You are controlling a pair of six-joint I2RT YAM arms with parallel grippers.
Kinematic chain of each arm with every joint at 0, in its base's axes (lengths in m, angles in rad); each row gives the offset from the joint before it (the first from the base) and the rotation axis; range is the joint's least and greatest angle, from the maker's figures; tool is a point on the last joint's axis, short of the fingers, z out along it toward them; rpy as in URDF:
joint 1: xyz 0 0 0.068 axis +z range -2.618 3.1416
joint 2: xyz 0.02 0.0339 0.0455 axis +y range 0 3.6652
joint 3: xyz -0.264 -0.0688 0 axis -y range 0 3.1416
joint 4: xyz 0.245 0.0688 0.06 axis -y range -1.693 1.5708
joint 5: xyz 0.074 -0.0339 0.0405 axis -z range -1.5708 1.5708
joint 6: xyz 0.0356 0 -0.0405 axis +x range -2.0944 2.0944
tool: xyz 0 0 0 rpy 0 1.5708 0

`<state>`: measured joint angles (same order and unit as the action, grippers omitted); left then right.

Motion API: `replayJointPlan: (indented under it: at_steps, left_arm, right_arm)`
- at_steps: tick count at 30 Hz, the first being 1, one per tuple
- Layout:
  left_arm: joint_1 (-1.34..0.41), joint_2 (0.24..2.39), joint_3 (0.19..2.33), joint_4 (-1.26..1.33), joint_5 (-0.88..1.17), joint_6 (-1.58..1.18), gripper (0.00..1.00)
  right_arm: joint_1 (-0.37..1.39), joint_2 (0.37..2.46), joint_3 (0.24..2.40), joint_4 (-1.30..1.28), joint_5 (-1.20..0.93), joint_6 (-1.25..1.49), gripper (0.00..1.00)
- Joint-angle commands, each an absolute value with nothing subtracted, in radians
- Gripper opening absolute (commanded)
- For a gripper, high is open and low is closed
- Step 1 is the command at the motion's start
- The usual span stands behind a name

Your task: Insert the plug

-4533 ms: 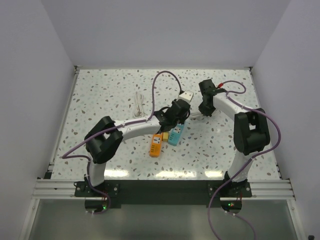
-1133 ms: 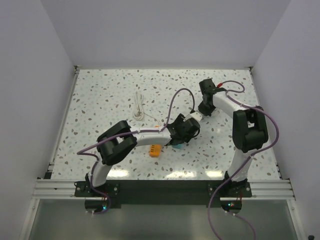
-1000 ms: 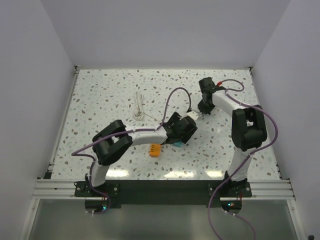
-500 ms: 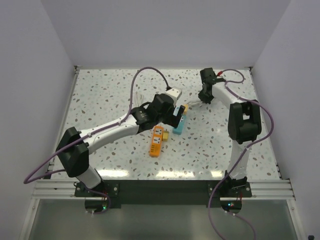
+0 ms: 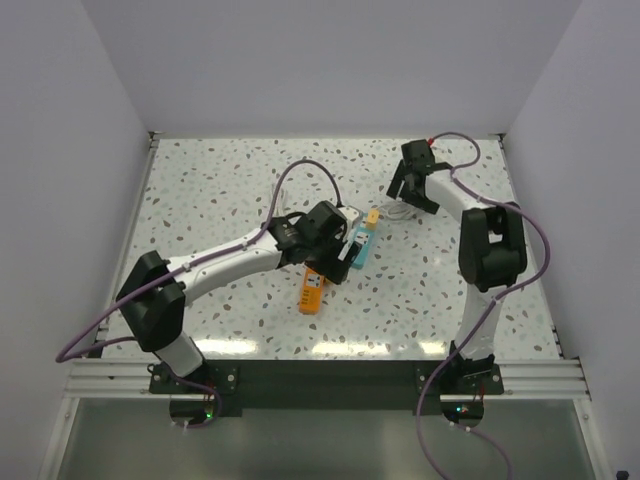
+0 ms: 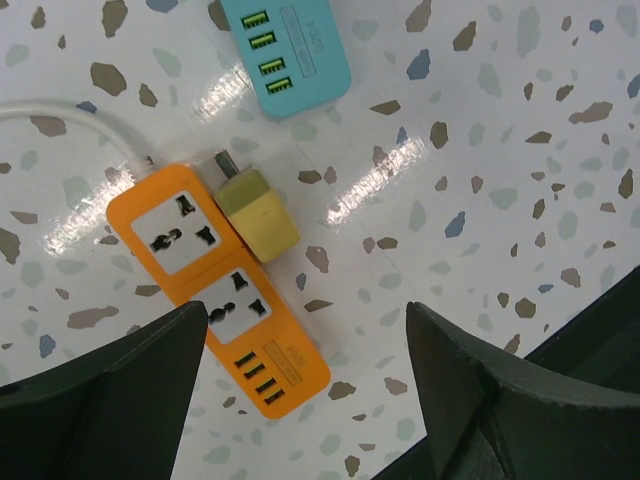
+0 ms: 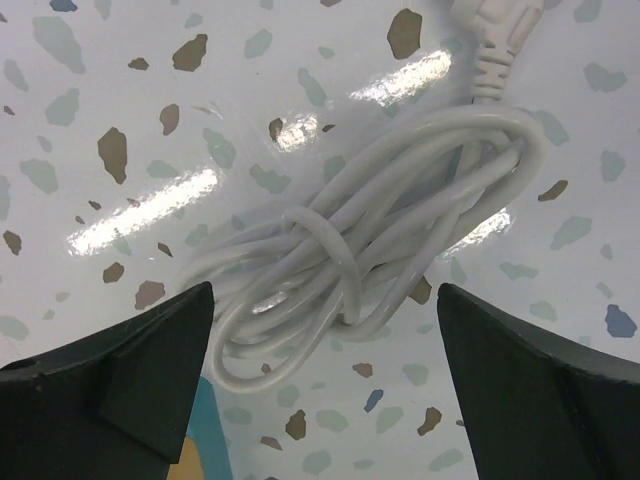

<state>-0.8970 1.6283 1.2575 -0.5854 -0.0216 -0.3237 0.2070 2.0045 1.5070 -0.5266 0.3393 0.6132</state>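
The plug is a small yellow-tan block lying flat on the table against the right side of the orange power strip, with its prong pointing up and to the left. My left gripper hangs open above them, and nothing is between its fingers. From above, the left gripper covers the plug and the far end of the orange strip. My right gripper is open over a white coiled cable; in the top view this gripper is right of centre, towards the back.
A teal power strip lies just right of the orange one, with a small yellow piece at its far end. Its USB end points towards the orange strip. A white cord runs off the orange strip. The coiled cable lies beyond the teal strip.
The right gripper has opened above the coiled cable. The left arm has swung back from the far side and now hangs over the two strips.
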Motion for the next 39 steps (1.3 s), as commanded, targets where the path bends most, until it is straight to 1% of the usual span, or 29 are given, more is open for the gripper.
replayJointPlan:
  at_steps: [1, 7, 16, 24, 30, 31, 34, 37, 39]
  left_arm:
    - [-0.897, 1.664, 1.307, -0.667, 0.061, -0.35, 0.84]
    - [-0.897, 1.75, 1.357, -0.692, 0.086, -0.353, 0.82]
    - [-0.888, 1.862, 1.419, -0.713, 0.046, -0.341, 0.82]
    - [-0.874, 1.927, 1.442, -0.696, 0.028, -0.314, 0.79]
    - [-0.871, 1.971, 1.476, -0.689, 0.003, -0.301, 0.7]
    - [-0.871, 1.98, 1.479, -0.687, 0.003, -0.299, 0.67]
    - [-0.871, 1.99, 1.482, -0.681, 0.003, -0.295, 0.62]
    - [-0.871, 2.008, 1.489, -0.68, -0.021, -0.291, 0.58]
    - [-0.871, 2.025, 1.499, -0.677, -0.021, -0.291, 0.58]
  right_arm:
    - [0.204, 1.896, 1.503, -0.471, 0.331, 0.517, 0.97]
    - [0.203, 1.816, 1.457, -0.494, 0.356, 0.499, 0.97]
    - [0.202, 1.649, 1.33, -0.48, 0.339, 0.466, 0.96]
    - [0.202, 1.522, 1.233, -0.483, 0.337, 0.439, 0.96]
    - [0.202, 1.48, 1.198, -0.488, 0.341, 0.437, 0.97]
    - [0.202, 1.477, 1.197, -0.488, 0.341, 0.436, 0.97]
    - [0.202, 1.474, 1.193, -0.486, 0.334, 0.44, 0.97]
    - [0.202, 1.476, 1.195, -0.482, 0.325, 0.445, 0.97]
    - [0.204, 1.476, 1.195, -0.482, 0.322, 0.443, 0.96]
